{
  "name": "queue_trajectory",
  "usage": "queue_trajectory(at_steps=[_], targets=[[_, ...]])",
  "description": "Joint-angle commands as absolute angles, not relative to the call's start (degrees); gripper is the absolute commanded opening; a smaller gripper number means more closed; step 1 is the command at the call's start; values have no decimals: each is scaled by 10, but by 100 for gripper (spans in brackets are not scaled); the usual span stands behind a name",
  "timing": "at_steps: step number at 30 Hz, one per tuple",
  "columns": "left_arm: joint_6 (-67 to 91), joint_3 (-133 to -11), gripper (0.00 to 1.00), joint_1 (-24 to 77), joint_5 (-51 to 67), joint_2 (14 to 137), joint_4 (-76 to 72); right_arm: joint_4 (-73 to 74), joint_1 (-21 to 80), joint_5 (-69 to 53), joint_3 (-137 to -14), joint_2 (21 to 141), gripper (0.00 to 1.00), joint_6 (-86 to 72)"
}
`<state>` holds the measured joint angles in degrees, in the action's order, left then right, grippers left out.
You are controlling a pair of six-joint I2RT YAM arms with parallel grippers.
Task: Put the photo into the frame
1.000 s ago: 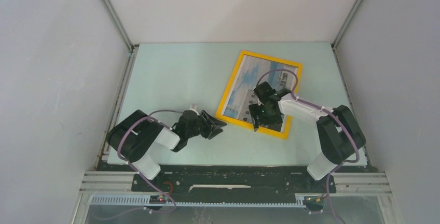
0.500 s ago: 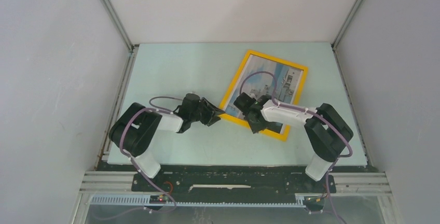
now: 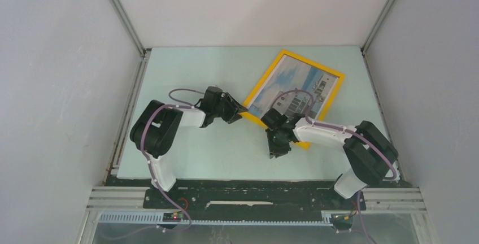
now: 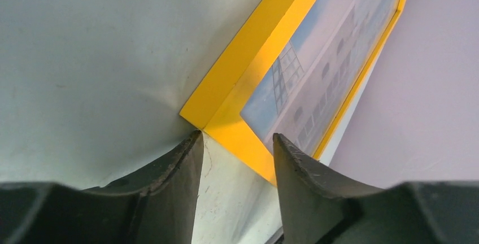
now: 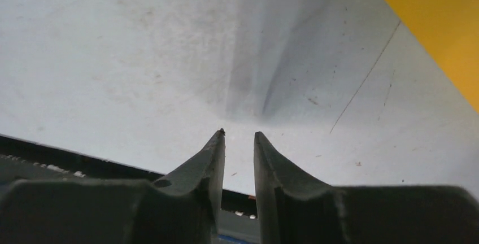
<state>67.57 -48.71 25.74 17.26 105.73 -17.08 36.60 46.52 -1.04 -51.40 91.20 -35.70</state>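
Photo [image 3: 299, 80] lies face up inside the yellow frame [image 3: 262, 81].

Left arm [image 3: 186, 118]: elbow folded, forearm reaching right toward centre. Left gripper [image 4: 237, 142]: held low, jaws parted to a middling gap, nothing clamped. Right arm [image 3: 327, 134]: forearm stretched leftward. Right gripper [image 5: 239, 136]: tilted downward, jaws a narrow slit apart, empty.

Open table [image 3: 186, 74] lies left of the flat-lying frame [image 3: 262, 82] (enclosure walls [image 3: 62, 86] hem three sides)
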Motion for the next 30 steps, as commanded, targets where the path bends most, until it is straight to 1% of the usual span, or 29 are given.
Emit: queue_trajectory(at_steps=[1,3,4,5,6,8,11,16,21,26,27,28,30], targets=[[639,-457,57,250,119,1011,-175,368,454,27,-534,831,43,-381],[615,-426,62,250,98,975,-176,395,409,66,-535,796,65,-372],[602,-416,64,251,94,957,-171,405,377,73,-535,777,73,-366],[592,-405,68,254,92,939,-166,408,340,72,-535,765,79,-360],[585,-392,74,258,91,921,-165,404,299,62,-535,758,83,-357],[581,-369,83,272,91,888,-173,381,219,23,-536,758,85,-358],[591,-351,89,296,104,856,-181,375,114,-8,-566,795,85,-373],[609,-346,90,328,112,863,-194,422,31,-27,-632,906,78,-356],[646,-353,89,328,117,905,-235,426,23,-15,-655,990,76,-333],[650,-389,88,327,116,936,-224,435,34,0,-646,1019,70,-330],[650,-393,88,326,113,939,-221,432,33,-2,-638,1020,68,-332],[650,-397,88,324,110,943,-218,426,32,-13,-623,1017,63,-334],[652,-404,88,318,110,951,-216,411,32,-31,-594,1008,48,-339]])
